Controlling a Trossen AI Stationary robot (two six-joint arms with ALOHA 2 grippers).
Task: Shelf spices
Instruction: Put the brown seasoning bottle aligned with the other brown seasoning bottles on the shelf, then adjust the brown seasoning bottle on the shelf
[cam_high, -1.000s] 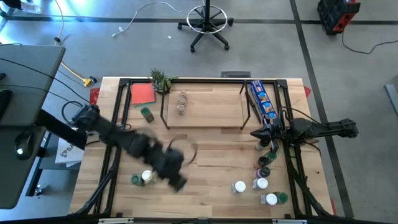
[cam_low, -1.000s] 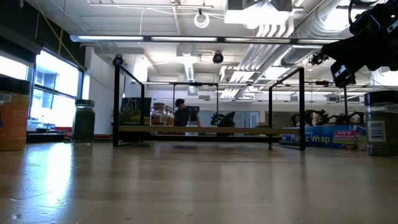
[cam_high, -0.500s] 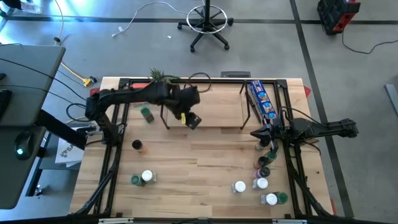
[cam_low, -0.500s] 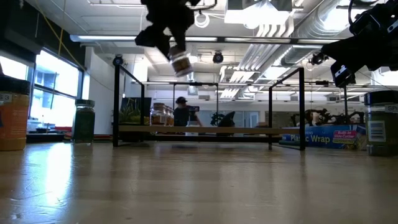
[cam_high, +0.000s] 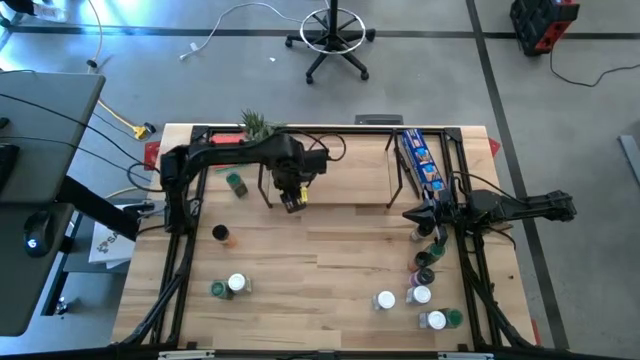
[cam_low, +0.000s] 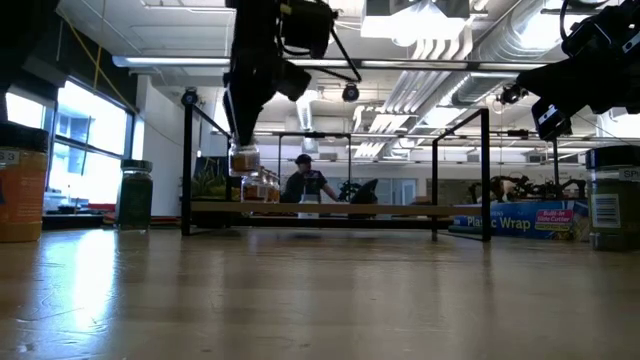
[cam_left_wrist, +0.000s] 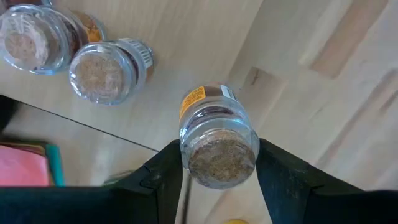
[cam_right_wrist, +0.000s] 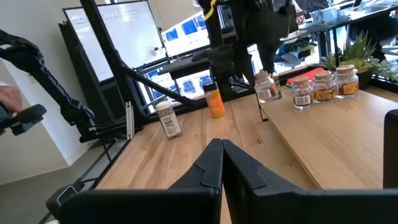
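Left gripper (cam_left_wrist: 217, 163) clamped on cork-topped brown spice jar (cam_left_wrist: 217, 140), upper centre-left, above light-wood shelf (cam_high: 350, 165) front edge. Right gripper (cam_right_wrist: 222, 163) fingers together, right side.

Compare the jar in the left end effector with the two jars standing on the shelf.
The held jar hangs in the left end effector above the shelf's edge; the two shelf jars stand free on the board. The held jar is alone; the shelf jars stand side by side. All three are small clear jars of brownish spice.
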